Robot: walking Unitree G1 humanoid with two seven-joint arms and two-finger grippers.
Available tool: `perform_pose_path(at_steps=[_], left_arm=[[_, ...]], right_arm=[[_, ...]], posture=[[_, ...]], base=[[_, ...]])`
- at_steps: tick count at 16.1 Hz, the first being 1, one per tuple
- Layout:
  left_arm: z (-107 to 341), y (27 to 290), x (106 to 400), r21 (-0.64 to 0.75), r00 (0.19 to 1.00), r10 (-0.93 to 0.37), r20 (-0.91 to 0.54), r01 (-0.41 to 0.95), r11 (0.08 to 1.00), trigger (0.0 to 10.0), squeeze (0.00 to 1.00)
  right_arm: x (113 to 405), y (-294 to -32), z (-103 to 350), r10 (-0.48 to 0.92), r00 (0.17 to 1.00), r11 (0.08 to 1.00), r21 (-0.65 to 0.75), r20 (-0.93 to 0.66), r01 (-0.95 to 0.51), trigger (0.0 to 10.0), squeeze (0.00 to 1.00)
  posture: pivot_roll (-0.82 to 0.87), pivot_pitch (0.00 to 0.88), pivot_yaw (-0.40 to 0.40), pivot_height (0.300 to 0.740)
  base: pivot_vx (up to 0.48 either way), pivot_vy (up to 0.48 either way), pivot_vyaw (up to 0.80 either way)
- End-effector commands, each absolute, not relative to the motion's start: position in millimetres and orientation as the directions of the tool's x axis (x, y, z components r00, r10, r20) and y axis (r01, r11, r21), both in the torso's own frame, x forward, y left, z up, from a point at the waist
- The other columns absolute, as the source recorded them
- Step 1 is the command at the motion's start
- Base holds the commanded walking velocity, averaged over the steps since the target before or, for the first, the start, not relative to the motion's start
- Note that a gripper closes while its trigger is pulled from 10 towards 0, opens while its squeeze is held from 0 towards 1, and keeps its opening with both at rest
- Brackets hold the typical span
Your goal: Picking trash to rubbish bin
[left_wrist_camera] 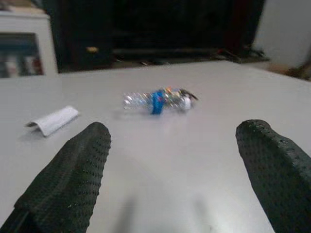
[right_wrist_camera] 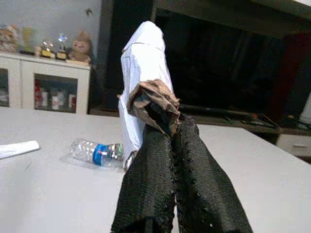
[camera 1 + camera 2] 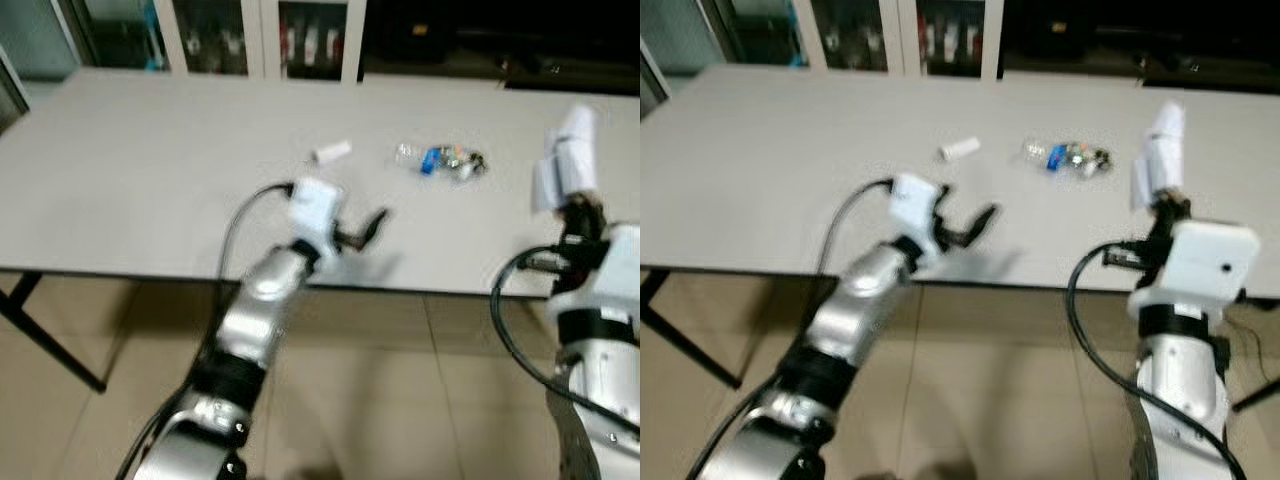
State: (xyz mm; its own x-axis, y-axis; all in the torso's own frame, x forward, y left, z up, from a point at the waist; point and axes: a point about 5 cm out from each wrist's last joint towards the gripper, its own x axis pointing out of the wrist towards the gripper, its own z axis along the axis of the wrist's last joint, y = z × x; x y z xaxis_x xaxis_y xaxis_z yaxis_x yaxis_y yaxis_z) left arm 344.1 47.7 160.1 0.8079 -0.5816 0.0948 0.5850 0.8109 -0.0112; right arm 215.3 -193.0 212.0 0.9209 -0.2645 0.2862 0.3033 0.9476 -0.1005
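The right gripper [image 2: 167, 141] was clenched on a white paper wad [image 2: 143, 73] while the left gripper [image 1: 170, 160] hung released well short of the crushed bottle [image 1: 158, 99] on the tabletop [image 3: 150, 170] — a hasty reach could've knocked it rolling away.

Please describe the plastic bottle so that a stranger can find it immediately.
On the large grey table, look toward the far side, right of the middle. The plastic bottle lies there on its side, crushed and clear with a blue label, unlike the plain white paper roll to its left.

One crushed plastic bottle [image 3: 441, 160] and one small white paper roll [image 3: 331, 152] lie on the table [image 3: 150, 170]. One white paper wad [image 3: 563, 160] is held up.
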Motion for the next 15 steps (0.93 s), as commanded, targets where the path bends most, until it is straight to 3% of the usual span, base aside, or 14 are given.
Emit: perform_pose_path(at_steps=[1, 15], left_arm=[[163.7, 37.8, 343.0, -0.003, 0.794, -0.599, 0.101, 0.603, 0.798, 10.0, 0.0], [160.4, 37.0, 343.5, -0.011, 0.803, -0.589, 0.094, 0.592, 0.806, 10.0, 0.0]], right_arm=[[214.1, -196.7, 212.4, -0.278, 0.919, 0.942, -0.109, 0.281, 0.318, 10.0, 0.0], [216.0, -197.4, 213.7, -0.269, 0.922, 0.943, -0.118, 0.277, 0.31, 10.0, 0.0]], posture=[[0.05, 0.088, -0.001, 0.74], [0.05, 0.089, -0.016, 0.74]], base=[[0.259, -0.401, 0.41], [0.264, -0.398, 0.64]])
